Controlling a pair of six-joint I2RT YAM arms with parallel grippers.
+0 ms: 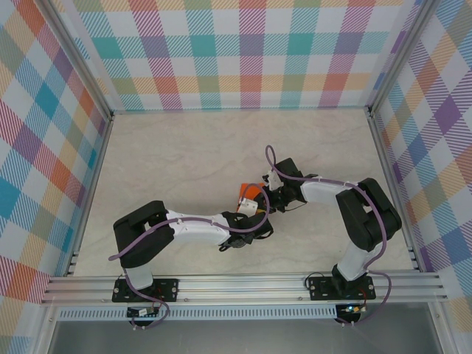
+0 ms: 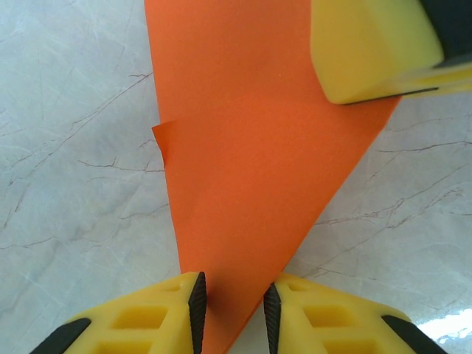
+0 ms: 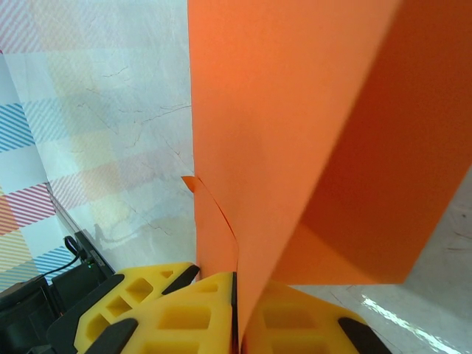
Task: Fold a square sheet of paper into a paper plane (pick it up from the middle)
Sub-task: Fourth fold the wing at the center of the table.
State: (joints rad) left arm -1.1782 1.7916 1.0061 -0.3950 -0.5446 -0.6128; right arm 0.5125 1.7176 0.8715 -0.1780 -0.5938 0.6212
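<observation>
orange paper (image 1: 251,193), folded into layers, sits between the two arms over the middle of the marbled worktop (image 1: 184,155). the right end effector (image 3: 236,284) is clamped together on a lower edge of the paper, which rises away from it with a small corner flap sticking out on the left. the left end effector (image 2: 234,295) has its jaws apart, with the paper's narrow tip running down between the black pads (image 2: 198,299). a yellow finger (image 2: 369,44) of the right arm presses on the paper's far corner.

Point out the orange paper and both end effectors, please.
orange paper (image 2: 251,169): left wrist view, middle of its face.
left end effector (image 2: 234,299): left wrist view, midway between its fingertips.
right end effector (image 3: 237,284): right wrist view, seam where fingertips pinch paper.
</observation>
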